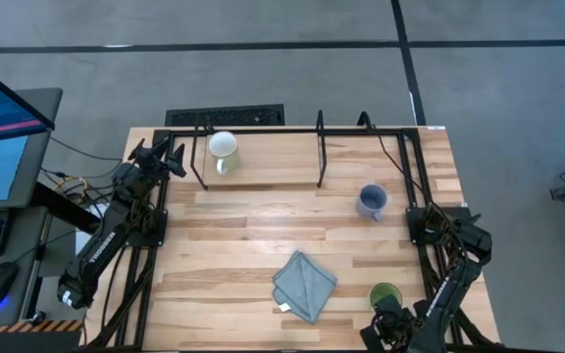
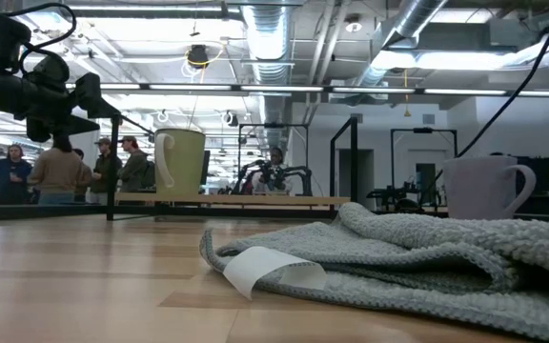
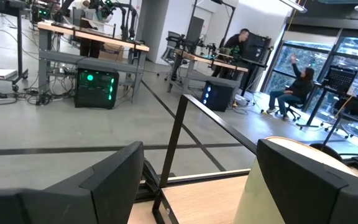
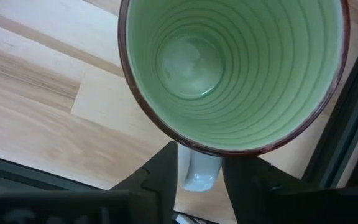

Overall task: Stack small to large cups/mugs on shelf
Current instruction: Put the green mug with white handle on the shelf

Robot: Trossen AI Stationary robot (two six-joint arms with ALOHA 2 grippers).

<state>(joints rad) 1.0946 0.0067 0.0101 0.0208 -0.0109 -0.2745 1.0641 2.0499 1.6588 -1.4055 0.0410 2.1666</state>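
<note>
A pale yellow-green mug (image 1: 223, 149) stands upright on the shelf's board (image 1: 263, 175), near its left end; it also shows in the low view (image 2: 181, 162). My left gripper (image 1: 173, 157) is open, just left of this mug and apart from it. A blue-grey mug (image 1: 371, 202) stands on the table in front of the shelf's right end. A mug with a green inside (image 1: 385, 294) is at the table's near right corner, its mouth up. My right gripper (image 4: 197, 177) is closing on its handle. My right gripper has the green mug's pale handle (image 4: 199, 169) between its two fingers (image 4: 163, 174), one on each side. The fingers point down from above, at the mug's near side. The mug stays upright; whether its base is on the table, I cannot tell.
A folded grey-blue cloth (image 1: 304, 284) with a white tag lies on the table's near middle. The shelf's black frame and posts (image 1: 321, 147) stand along the far edge. People and other benches show in the room behind.
</note>
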